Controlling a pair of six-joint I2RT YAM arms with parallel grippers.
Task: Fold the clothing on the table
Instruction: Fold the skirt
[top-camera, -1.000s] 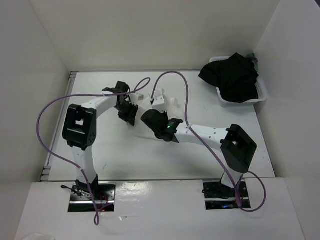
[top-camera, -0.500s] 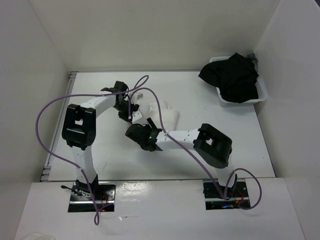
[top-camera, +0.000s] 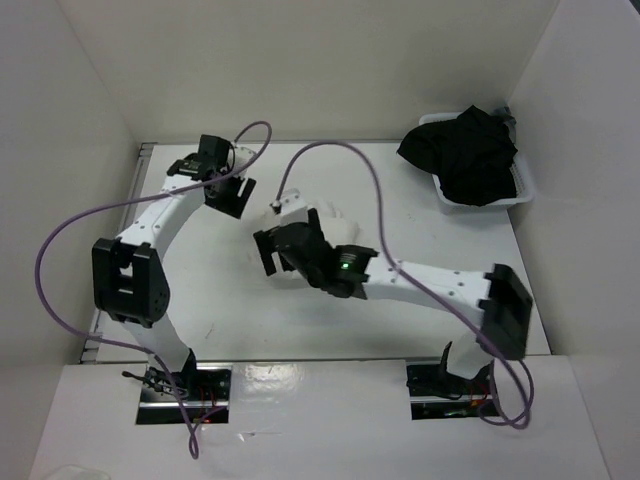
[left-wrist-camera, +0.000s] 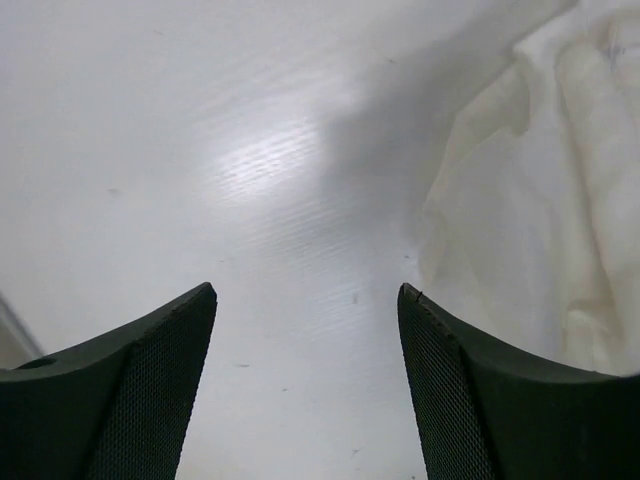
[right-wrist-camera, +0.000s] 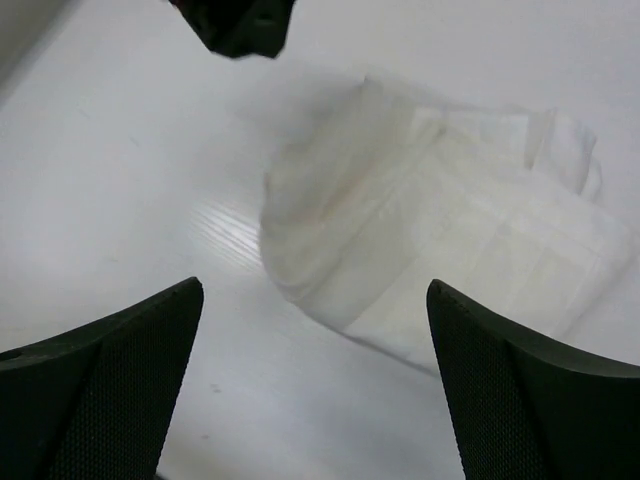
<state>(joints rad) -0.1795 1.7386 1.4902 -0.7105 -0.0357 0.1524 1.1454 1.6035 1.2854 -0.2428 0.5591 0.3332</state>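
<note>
The left gripper (left-wrist-camera: 305, 290) and right gripper (right-wrist-camera: 315, 285) have both just let go and pulled back, jaws wide apart, so the clothing (top-camera: 335, 226) lies alone mid-table (top-camera: 250, 320), folded small and probably almost done.

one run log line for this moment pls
left gripper: open, empty, over table | right gripper: open, empty, facing clothing | clothing: folded bundle lying on table, ungripped
</note>
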